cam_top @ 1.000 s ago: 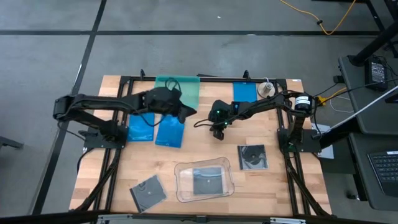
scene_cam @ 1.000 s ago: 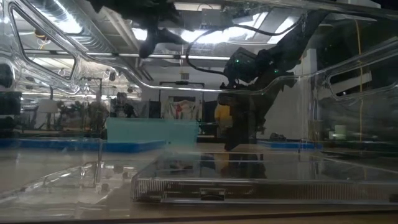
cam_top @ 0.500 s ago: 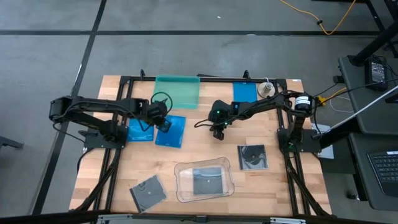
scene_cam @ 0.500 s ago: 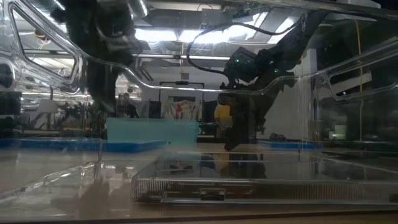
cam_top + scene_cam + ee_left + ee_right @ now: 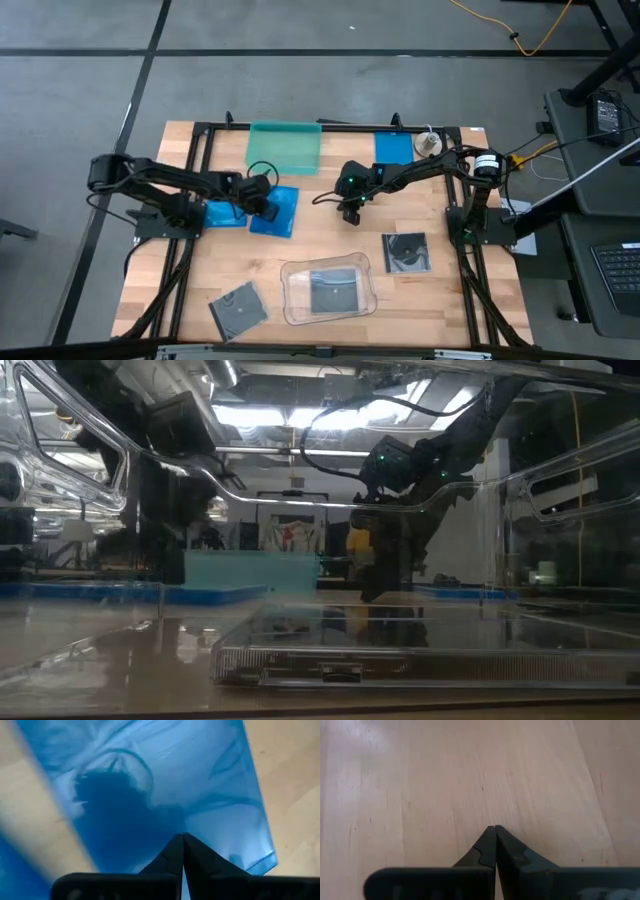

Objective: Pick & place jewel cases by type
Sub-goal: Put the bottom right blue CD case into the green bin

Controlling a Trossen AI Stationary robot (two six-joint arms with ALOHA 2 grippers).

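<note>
Two sorting zones organise the wooden table [image 5: 320, 245]. Blue jewel cases gather toward the table's 10 o'clock quarter beside the teal tray [image 5: 285, 147], while dark cases with clear covers lie toward 6 o'clock, one already inside the clear tray [image 5: 330, 292]; this grouping probably reflects placement by type. The left gripper [image 5: 266, 203] hovers low over the tilted blue jewel case [image 5: 276, 211], its fingers pressed tip to tip and holding nothing; in the left wrist view the case's blue face fills the area just beyond the closed tips. The case lies flat on the table, directly beneath the gripper and extending from it toward 5 o'clock. A second blue case [image 5: 226, 213] lies just beside it at 9 o'clock, and a third [image 5: 394, 146] rests apart near the table's 1 o'clock edge. The right gripper [image 5: 350, 212] waits near the table's centre, its fingers likewise closed and empty above bare wood. Two dark cases remain loose: one [image 5: 238, 309] at 7 o'clock, another [image 5: 406, 252] at 4 o'clock.
</note>
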